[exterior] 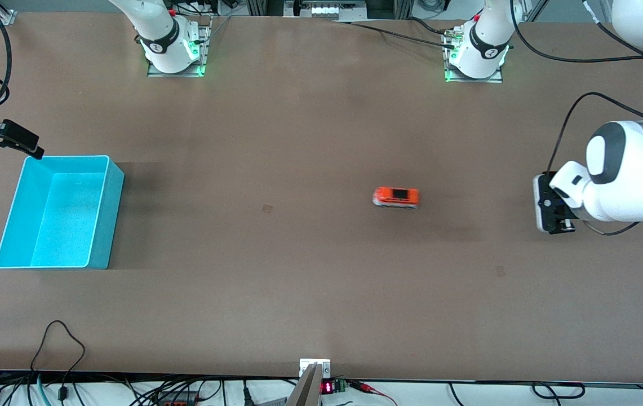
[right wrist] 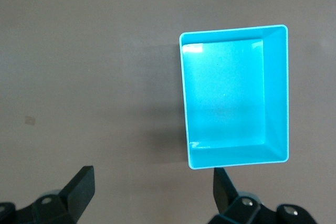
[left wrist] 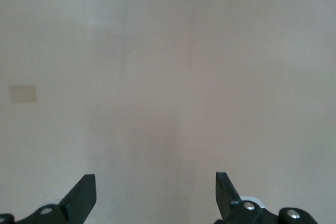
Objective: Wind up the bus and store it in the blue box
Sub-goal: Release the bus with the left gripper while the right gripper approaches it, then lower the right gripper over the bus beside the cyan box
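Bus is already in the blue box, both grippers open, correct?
Not quite. The front view shows the bus on the bare table, well apart from the empty blue box. Left gripper and right gripper are open.

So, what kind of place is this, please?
Probably a robotics lab: two arm bases bolted to a brown table, cables along its edge, and only the bus and the blue box laid out.

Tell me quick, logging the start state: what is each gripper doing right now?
Left gripper: open, holding nothing, over bare table toward the left arm's end.
Right gripper: open, holding nothing, up beside the blue box.
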Tool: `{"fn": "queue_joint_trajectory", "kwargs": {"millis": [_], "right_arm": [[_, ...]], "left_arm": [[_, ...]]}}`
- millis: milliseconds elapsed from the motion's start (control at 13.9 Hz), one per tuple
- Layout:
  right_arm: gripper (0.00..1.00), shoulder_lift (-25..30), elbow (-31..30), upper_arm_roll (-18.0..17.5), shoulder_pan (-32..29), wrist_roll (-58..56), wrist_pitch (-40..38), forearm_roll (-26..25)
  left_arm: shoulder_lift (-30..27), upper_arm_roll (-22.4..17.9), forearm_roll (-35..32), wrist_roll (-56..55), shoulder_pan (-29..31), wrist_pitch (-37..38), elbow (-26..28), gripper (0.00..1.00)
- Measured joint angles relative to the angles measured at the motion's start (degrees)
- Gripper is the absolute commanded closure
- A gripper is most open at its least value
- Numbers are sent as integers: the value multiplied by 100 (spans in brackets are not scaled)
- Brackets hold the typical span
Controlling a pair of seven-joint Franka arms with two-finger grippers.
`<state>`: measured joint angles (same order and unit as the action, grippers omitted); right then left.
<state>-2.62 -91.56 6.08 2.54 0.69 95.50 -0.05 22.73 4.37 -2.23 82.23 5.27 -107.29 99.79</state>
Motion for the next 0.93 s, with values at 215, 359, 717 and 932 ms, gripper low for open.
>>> {"fn": "queue_joint_trajectory", "kwargs": {"millis": [215, 359, 717, 932], "right_arm": [[0, -13, 0, -8, 6, 0, -7, 6], [0, -22, 0, -9, 7, 0, -19, 7], [0, -216, 0, -51, 60, -3, -31, 11], [0, -361, 0, -76, 100, -14, -35, 11]], "left_arm": [[-77, 44, 190, -833, -331, 0, -174, 0], [-130, 42, 551, -1124, -365, -62, -264, 0], [-145, -12, 667, -1669, -331, -361, -432, 0], [-156, -40, 667, -2271, -323, -373, -587, 0]]}}
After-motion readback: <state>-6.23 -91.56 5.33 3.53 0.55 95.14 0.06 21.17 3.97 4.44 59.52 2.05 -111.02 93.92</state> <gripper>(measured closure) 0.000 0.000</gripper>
